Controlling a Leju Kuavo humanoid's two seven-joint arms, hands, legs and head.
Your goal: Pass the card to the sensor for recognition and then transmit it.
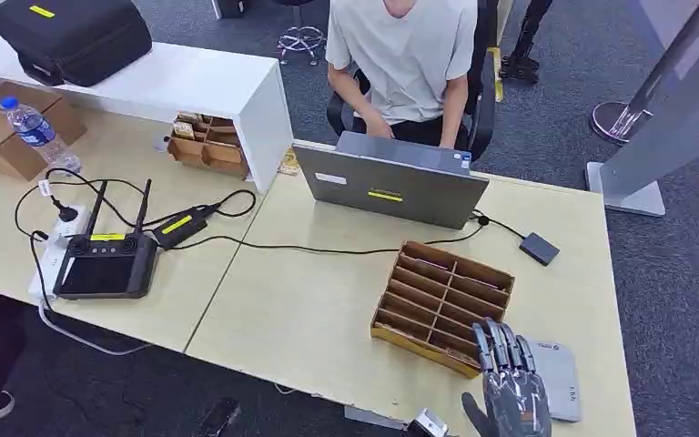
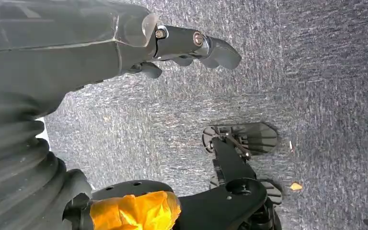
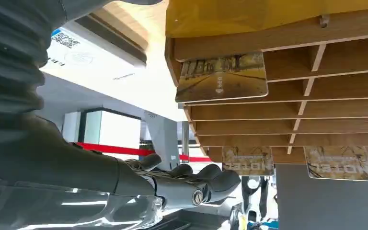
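Pale worktop (image 1: 309, 319) carries everything. Nearest, the right robot hand (image 1: 510, 387) hovers empty, fingers loosely apart, beside the grey sensor (image 1: 557, 378), ready to reach into the wooden rack (image 1: 441, 305) where a card (image 3: 221, 76) stands slotted upright.

The left robot hand (image 2: 191, 45) hangs empty over carpet.

Head cam: high, down on desk (image 1: 309, 319). R wrist cam: close beside rack (image 3: 287, 96). L: floor (image 2: 292, 72).

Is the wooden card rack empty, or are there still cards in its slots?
Not empty. The right wrist view shows cards standing in the wooden rack's slots, one near the end and two further along.
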